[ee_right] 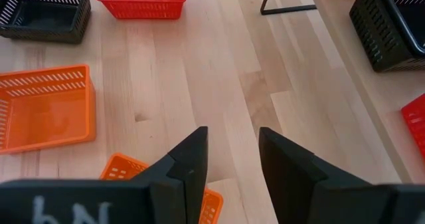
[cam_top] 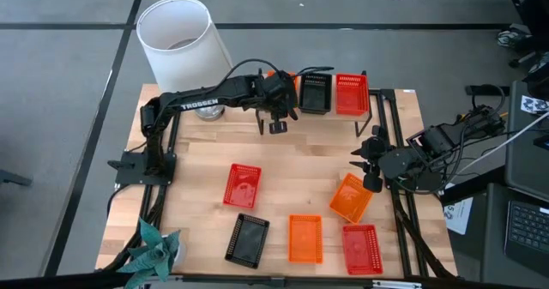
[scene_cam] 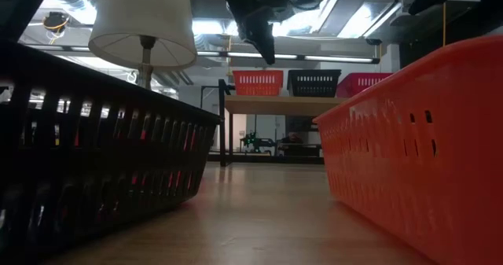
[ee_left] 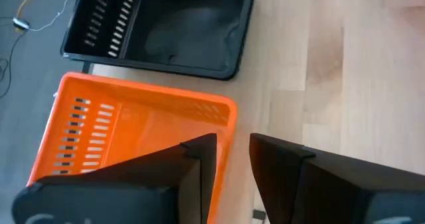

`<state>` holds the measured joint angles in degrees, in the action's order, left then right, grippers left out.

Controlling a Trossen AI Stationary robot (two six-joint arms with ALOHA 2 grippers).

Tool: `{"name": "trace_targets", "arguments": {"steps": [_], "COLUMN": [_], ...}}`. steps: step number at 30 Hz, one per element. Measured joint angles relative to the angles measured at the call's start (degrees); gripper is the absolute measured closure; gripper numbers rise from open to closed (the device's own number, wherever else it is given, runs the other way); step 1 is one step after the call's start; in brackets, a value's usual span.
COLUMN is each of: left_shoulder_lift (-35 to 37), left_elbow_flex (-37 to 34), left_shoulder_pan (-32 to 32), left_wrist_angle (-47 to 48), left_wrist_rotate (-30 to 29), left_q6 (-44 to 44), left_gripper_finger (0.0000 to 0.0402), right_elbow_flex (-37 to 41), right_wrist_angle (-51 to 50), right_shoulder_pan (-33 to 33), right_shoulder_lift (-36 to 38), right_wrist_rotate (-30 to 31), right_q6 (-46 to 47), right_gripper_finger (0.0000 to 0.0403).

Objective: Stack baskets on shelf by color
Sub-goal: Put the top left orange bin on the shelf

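The shelf (cam_top: 377, 109) stands along the table's far edge and bears an orange basket (ee_left: 133, 121), a black basket (cam_top: 315, 92) and a red basket (cam_top: 352, 93) side by side. My left gripper (cam_top: 276, 124) hovers open above the shelf's near edge beside the orange basket, clear of it in the low view (scene_cam: 266, 49). My right gripper (cam_top: 364, 165) is open above the table's right part, well above and beyond a tilted orange basket (cam_top: 350, 197) whose corner shows under its fingers (ee_right: 119, 169). A red basket (cam_top: 242, 185), a black one (cam_top: 248, 238), an orange one (cam_top: 305, 238) and another red one (cam_top: 361, 248) lie flat on the table.
A lamp with a white shade (cam_top: 180, 40) stands at the table's far left corner, close to the left arm. A teal paper plant (cam_top: 154, 250) sits at the near left corner. Bare wood lies between the shelf and the loose baskets (cam_top: 300, 156). Cables and equipment lie beyond the right edge.
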<state>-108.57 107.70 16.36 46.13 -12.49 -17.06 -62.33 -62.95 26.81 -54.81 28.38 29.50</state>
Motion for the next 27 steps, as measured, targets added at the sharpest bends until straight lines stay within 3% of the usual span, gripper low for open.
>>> {"name": "trace_targets", "arguments": {"steps": [12, 27], "left_shoulder_lift": [-0.89, -4.94], "left_elbow_flex": [0.08, -0.02], "left_shoulder_pan": [2.25, 2.12], "left_wrist_angle": [-5.08, -8.81], "left_wrist_rotate": [-4.51, -2.91], "left_q6": [-5.97, -6.06], "left_gripper_finger": [0.0317, 0.0317], "right_elbow_flex": [0.00, -0.04], "right_wrist_angle": [0.00, -1.31], "right_shoulder_pan": [0.00, 0.00], "right_shoulder_lift": [0.00, 0.02], "right_wrist_rotate": [-0.02, -0.09], "right_q6": [0.00, 0.09], "right_gripper_finger": [0.0268, 0.0268]}}
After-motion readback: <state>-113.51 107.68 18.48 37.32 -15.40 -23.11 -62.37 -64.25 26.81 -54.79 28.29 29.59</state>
